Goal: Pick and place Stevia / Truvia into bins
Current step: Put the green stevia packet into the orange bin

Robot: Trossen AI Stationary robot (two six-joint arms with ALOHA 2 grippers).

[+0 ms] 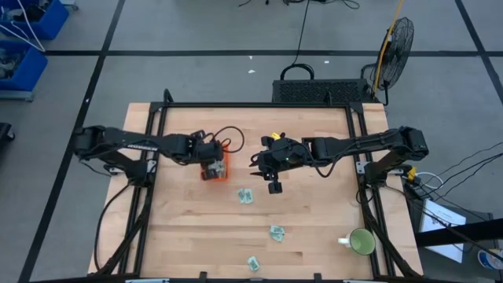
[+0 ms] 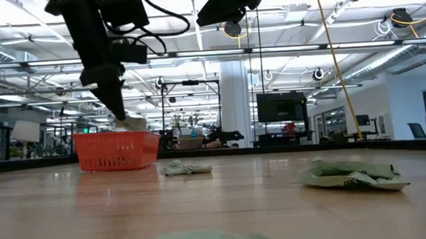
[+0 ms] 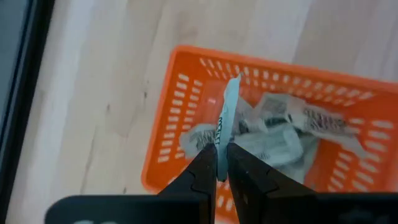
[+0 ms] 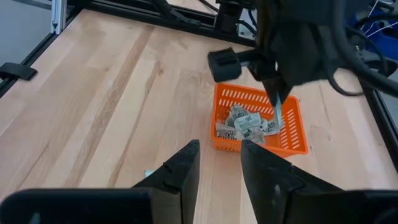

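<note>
The orange bin (image 1: 215, 170) stands on the table left of centre, with several pale green and white Stevia sachets (image 3: 283, 134) lying in it. My left gripper (image 3: 221, 163) hangs over the bin, pointing steeply down, shut on one more sachet (image 3: 227, 118) that is seen edge-on. In the low view that sachet (image 2: 130, 121) is just above the bin's rim (image 2: 116, 139). My right gripper (image 4: 219, 163) waits open and higher up, to the right of the bin, with nothing between its fingers. Loose sachets (image 1: 245, 196) (image 1: 277, 233) (image 1: 253, 263) lie flat on the near half of the table. My left gripper pinches one end of the sachet (image 3: 221, 149) between its two fingertips (image 3: 205, 169). The fingers come from above, slanting down. The sachet stands on edge past the fingertips, lifted clear, over the inside of the bin.
A green mug (image 1: 361, 242) stands at the near right corner. The black frame rails (image 1: 149, 196) run along the table's left and right sides. Bare wood (image 1: 314, 212) lies between the loose sachets and the right rail.
</note>
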